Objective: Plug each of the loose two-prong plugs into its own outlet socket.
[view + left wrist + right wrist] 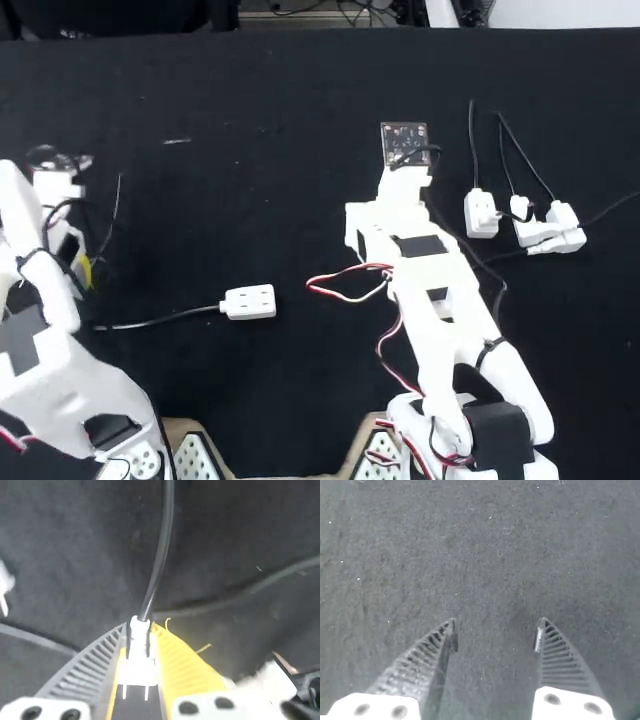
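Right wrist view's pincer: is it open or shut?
Open. The right pincer has its two ribbed fingers wide apart, with bare black tablecloth between them.

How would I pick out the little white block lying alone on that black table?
On the black table, look in the gap between the left arm and the right arm. The block lies there, its black cable running toward the left arm. Unlike the white pieces clustered at the far right, it lies alone and shows dark slots on top.
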